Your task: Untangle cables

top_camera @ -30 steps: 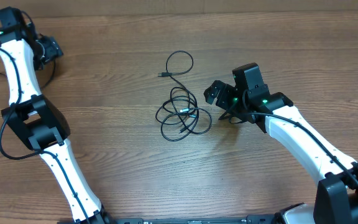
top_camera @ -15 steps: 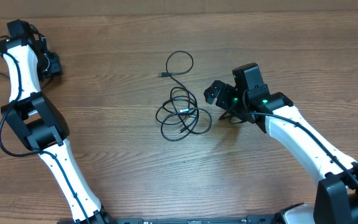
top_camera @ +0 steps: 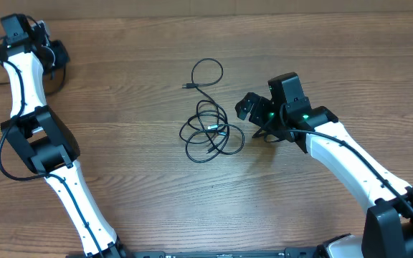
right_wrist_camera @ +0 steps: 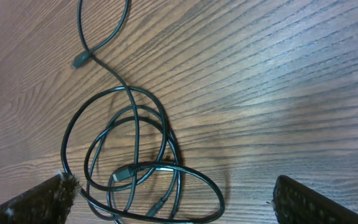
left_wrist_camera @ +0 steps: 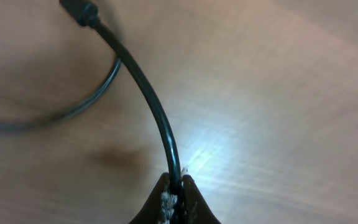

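A tangle of thin black cables (top_camera: 212, 129) lies at the table's middle, with one loop and a small plug (top_camera: 185, 87) reaching toward the far side. My right gripper (top_camera: 253, 118) stands open just right of the tangle. In the right wrist view the coils (right_wrist_camera: 124, 174) lie on the wood between its wide-spread fingers (right_wrist_camera: 42, 202). At the far left corner my left gripper (top_camera: 54, 54) is shut on a separate black cable (left_wrist_camera: 148, 93). That cable curves up from the jaws to a plug (left_wrist_camera: 79, 9).
The wooden table (top_camera: 135, 186) stretches around the tangle. The left arm's white links (top_camera: 27, 79) run along the left side, and the right arm (top_camera: 350, 158) comes in from the bottom right. Thicker black wires hang on both arms.
My left gripper has closed on the black cable and shifted a little at the far left corner. The right arm and the tangle have not moved.
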{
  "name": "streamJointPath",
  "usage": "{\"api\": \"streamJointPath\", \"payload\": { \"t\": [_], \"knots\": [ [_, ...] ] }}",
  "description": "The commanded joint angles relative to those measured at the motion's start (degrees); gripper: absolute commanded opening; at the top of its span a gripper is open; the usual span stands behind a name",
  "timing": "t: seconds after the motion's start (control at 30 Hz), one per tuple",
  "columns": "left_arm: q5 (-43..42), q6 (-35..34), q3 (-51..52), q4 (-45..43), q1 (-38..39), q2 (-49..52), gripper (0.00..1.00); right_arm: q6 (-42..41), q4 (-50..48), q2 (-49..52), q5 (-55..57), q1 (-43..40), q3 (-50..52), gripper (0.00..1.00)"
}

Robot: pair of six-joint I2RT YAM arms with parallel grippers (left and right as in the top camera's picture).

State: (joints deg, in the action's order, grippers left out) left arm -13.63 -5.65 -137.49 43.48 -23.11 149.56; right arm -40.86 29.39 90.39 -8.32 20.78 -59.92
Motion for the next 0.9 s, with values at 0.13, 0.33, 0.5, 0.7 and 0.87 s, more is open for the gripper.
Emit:
{"api": "streamJointPath", "payload": {
  "t": [0.13,0.33,0.5,0.7,0.87],
  "knots": [
    [-12.13,-20.92,-1.09,-15.78,-0.09,-2.1,0.04,0.37,-0.35,0.11,0.59,0.09,-0.15,1.0],
    [-11.19,-24.98,-1.2,-17.42,-0.11,-2.12,0.61,0.37,-0.35,0.13,0.59,0.09,-0.15,1.0],
    [-9.35,-22.32,-1.2,-10.88,-0.17,-2.12,0.94,0.37,-0.35,0.13,0.59,0.09,-0.15,1.0],
    [-13.09,-27.23,-1.33,-2.08,-1.64,-7.02,1.0,0.37,-0.35,0.13,0.59,0.09,-0.15,1.0],
    [-27.96,-16.52,-1.33,3.37,-1.07,-16.63,1.0,-0.28,-0.44,0.13,0.15,0.09,-0.15,1.0]
  ]
}}
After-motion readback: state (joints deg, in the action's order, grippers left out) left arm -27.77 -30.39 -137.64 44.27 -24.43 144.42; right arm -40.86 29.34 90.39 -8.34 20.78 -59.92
